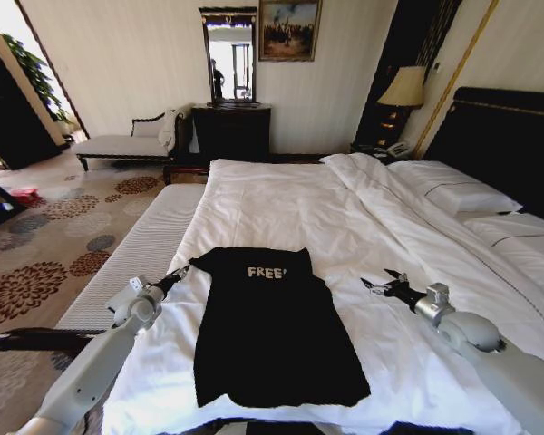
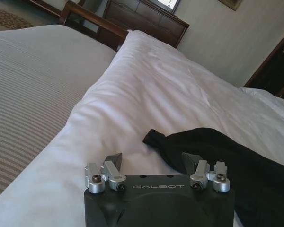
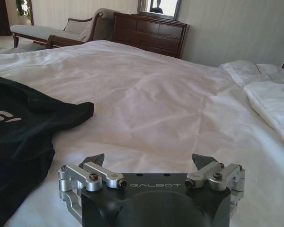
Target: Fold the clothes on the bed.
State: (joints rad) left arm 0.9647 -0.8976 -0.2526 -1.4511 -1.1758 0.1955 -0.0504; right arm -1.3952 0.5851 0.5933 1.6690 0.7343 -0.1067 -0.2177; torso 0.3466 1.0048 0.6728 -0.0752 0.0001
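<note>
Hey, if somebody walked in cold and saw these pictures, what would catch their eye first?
A black T-shirt lying on the bed's white duvet, its "FREE!" lettering facing up. The left gripper sits open by the shirt's left sleeve, and the right gripper hovers open over bare duvet to the shirt's right.

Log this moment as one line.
T-shirt flat on bed | left gripper open at sleeve | right gripper open beside shirt

head view looks across the bed [image 1: 344,208] from its side; both wrist views skim low, close, sharing the black t-shirt [image 1: 267,326].
</note>
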